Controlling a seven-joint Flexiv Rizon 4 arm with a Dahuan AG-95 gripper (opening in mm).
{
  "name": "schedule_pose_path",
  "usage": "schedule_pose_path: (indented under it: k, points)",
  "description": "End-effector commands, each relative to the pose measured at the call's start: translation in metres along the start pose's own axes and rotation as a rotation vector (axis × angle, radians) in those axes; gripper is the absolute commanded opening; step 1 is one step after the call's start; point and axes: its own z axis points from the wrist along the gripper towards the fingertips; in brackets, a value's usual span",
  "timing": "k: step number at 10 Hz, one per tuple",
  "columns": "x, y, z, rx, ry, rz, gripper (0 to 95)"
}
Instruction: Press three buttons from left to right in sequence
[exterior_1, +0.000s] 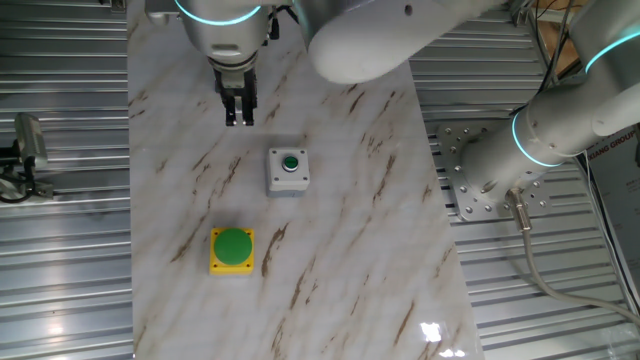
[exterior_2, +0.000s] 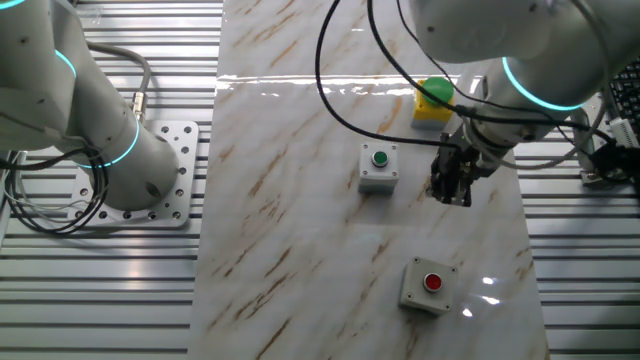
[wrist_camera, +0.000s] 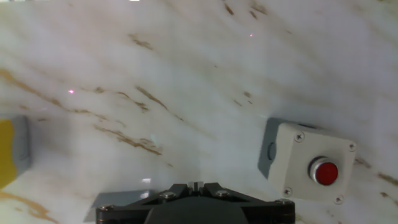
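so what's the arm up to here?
The arm is working a row of three push-button boxes on the marble table. Its gripper hangs in the air, touching none of them, between the grey box with the red button and the grey box with the green button. The yellow box with the green dome sits at the far end of the row. The hand view looks down at the red-button box.

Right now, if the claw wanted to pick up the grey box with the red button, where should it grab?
Probably the small grey square box with the red button by two opposite flat side walls, coming straight down: it lies flat on the marble table, sides free.
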Motion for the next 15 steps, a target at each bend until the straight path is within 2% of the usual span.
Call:
schedule_pose_path:
  k: [1, 5, 7, 8, 9, 13, 14, 15]
  points:
    - [-0.0028, 0.0005, 0.0002, 0.002, 0.009, -0.013, 0.0]
    - [-0.0028, 0.0005, 0.0002, 0.019, 0.011, -0.004, 0.0]
    - [-0.0028, 0.0005, 0.0002, 0.018, 0.002, -0.002, 0.0]
    - [-0.0028, 0.0005, 0.0002, 0.012, -0.014, -0.025, 0.0]
    - [-0.0028, 0.0005, 0.0002, 0.006, -0.014, -0.058, 0.0]
    - [-0.0028, 0.0005, 0.0002, -0.018, 0.006, -0.153, 0.0]
    - [-0.0028, 0.0005, 0.0002, -0.041, 0.007, -0.182, 0.0]
    - [-0.0028, 0.0005, 0.0002, -0.047, 0.006, -0.210, 0.0]
